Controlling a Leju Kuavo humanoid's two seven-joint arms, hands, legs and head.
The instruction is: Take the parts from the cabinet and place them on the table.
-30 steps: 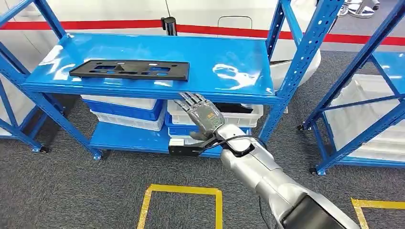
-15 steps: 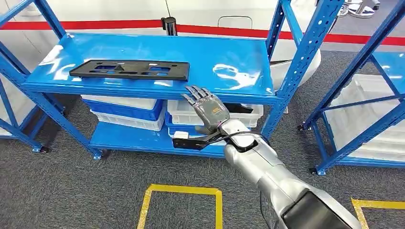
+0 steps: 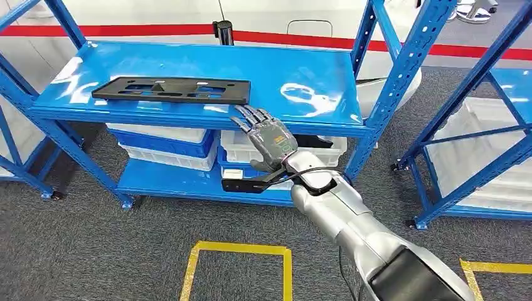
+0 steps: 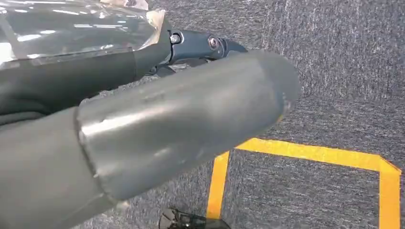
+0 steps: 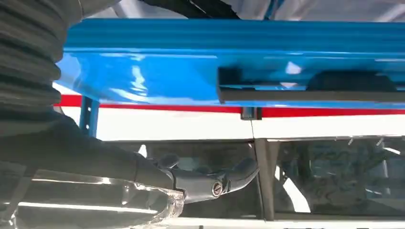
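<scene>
A black part (image 3: 172, 90) was seen on a glossy blue shelf (image 3: 301, 75). White and blue bins (image 3: 164, 145) were stacked below. The floor (image 3: 94, 251) was dark grey carpet, marked with yellow tape (image 3: 238, 249). The right hand (image 3: 268, 139) was silver-grey.

The right arm (image 3: 351, 219) is reaching forward and up toward the blue shelf (image 3: 301, 69), its right robot hand (image 3: 266, 139) open with fingers spread, holding nothing, fingertips (image 3: 246, 114) sitting at the shelf's front edge, thumb sticking out to the side below it.
</scene>
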